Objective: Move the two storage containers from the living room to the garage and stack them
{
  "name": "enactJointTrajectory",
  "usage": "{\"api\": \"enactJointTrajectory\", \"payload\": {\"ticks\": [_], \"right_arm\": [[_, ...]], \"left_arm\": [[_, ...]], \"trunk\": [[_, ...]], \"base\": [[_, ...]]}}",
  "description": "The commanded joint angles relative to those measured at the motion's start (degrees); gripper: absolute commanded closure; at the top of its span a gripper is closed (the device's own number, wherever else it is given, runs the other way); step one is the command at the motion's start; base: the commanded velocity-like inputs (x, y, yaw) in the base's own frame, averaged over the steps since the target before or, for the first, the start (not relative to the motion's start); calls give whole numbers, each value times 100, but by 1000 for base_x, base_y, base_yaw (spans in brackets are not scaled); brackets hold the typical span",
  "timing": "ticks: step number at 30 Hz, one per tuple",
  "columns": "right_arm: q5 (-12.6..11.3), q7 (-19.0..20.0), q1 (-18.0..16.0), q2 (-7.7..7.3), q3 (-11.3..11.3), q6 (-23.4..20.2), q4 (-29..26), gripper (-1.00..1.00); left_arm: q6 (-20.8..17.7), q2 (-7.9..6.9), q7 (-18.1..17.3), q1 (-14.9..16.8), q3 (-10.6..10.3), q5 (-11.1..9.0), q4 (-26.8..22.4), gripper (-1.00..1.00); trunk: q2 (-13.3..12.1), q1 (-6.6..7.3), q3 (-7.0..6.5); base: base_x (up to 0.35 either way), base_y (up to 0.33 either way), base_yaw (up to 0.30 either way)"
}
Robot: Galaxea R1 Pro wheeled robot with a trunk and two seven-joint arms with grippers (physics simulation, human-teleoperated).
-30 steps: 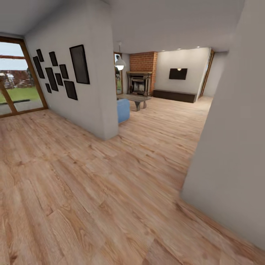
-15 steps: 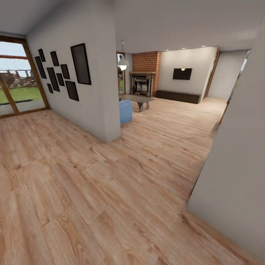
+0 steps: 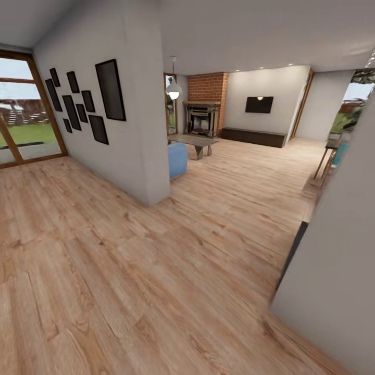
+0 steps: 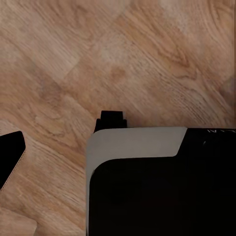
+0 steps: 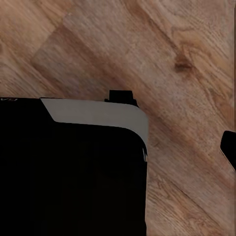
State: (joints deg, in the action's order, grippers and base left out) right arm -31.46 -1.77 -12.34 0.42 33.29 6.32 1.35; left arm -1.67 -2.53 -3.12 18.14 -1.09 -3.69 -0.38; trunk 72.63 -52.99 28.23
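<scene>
The two storage containers cannot be found in these pictures, so I cannot say where exactly they lie or how their long side is turned. What can be seen is the living room [image 3: 245, 151] where they should be: it opens ahead and a little to the right in the head view, with the brick fireplace [image 3: 203, 117] at the far end, a low table [image 3: 194, 141] before it, and the corner of a blue sofa [image 3: 177, 159] that sticks out from behind the white wall with picture frames [image 3: 130, 104]. A second white wall [image 3: 333, 271] stands close on the right, and the passage goes between the two walls over the wood plank floor [image 3: 130, 271].

In my judgement the next move is a drive forward through this gap, and the containers are most likely behind the wall with the frames, near the sofa; it is too early to say which arm is nearer.

Both wrist views look down on the robot base [image 4: 157, 187] and the planks. Whether the grippers are open or closed I cannot tell, and nothing orange is near them.
</scene>
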Motion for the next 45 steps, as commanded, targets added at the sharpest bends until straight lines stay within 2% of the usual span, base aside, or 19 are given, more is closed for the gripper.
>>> {"api": "enactJointTrajectory", "payload": {"ticks": [1, 45], "right_arm": [[-46, -7, -5, 4, 52, 26, 14, -100], [-37, -7, -5, 20, 55, 27, 14, -100]], "left_arm": [[-18, -2, -22, 3, -13, -38, -5, -100], [-18, -2, -22, 4, -14, -40, -2, -100]], "trunk": [[2, -3, 5], [2, -3, 5]], "base": [[321, 0, 0], [321, 0, 0]]}}
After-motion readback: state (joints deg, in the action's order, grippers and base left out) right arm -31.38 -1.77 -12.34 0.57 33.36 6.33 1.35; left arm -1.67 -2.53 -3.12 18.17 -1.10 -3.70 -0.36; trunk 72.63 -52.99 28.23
